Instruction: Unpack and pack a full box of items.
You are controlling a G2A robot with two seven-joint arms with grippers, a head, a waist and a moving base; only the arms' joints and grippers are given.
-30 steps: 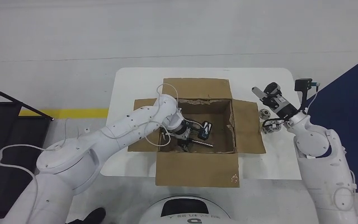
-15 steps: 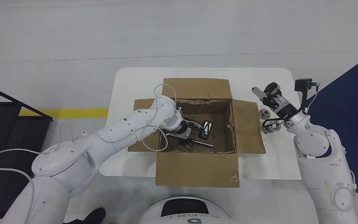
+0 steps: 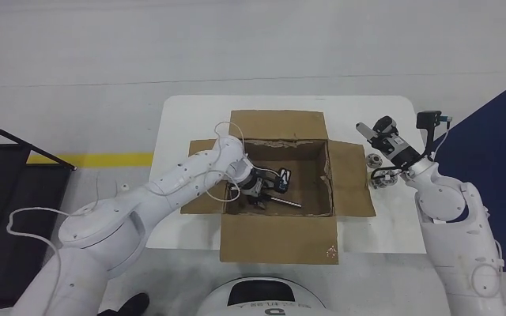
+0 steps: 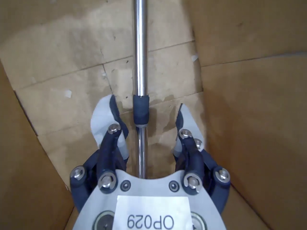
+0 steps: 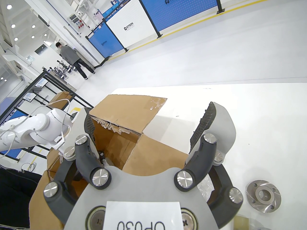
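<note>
Straddling a steel rod (image 4: 140,48), the left gripper (image 4: 146,104) sits low inside the cardboard box (image 3: 277,122). Its two fingers are spread wide, one on each side of the rod, with a gap on both sides, so nothing is gripped. The rod lies flat on the box floor. It runs from under the gripper's palm out past the fingertips, toward the far wall. A dark blue band (image 4: 141,111) wraps the rod just between the fingers.

From above, the left arm comes in over the box's left flap, and the left gripper (image 3: 267,194) is in the left half of the box. The rod (image 3: 286,203) points toward the right wall. The box stands in the middle of the white surface (image 3: 190,118) with all four flaps folded out.

The right gripper (image 5: 150,113) is held above the surface, off the box's right flap, well apart from the rod. Its fingers are also wide apart and hold nothing. A round metal flange (image 5: 263,195) lies on the surface close beside it. In the top view the right gripper (image 3: 364,130) is near the box's far right corner, and the flange (image 3: 382,177) lies just past the right flap.
</note>
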